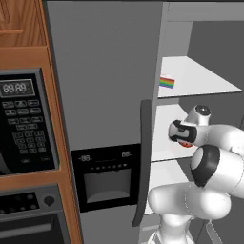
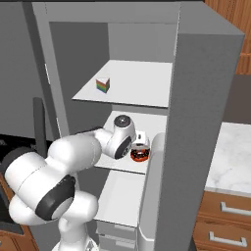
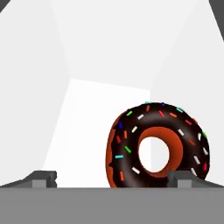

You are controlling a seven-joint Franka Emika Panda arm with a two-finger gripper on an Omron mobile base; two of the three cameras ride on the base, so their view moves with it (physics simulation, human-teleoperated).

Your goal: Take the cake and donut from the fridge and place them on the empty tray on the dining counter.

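Dark fingertips (image 3: 43,178) of the gripper (image 3: 111,180) stand spread, grasping nothing — the robot should centre them on the sprinkled chocolate-glazed ring donut (image 3: 158,146) before clenching.

In the fridge (image 2: 206,98), the cake (image 2: 103,85) sits one shelf above the donut (image 2: 140,155) — at its ten o'clock.

microwave (image 1: 21,126), oven (image 1: 28,214) (below), wooden drawers (image 2: 223,220)

donut (image 3: 131,144): showing glossy dark glaze, bright sprinkles
fridge (image 1: 102,76): looking matt grey, smooth
shelves (image 2: 132,83): appearing plain matt white
cabinetry (image 1: 28,43): showing grained wood
bench (image 2: 233,152): showing veined marble
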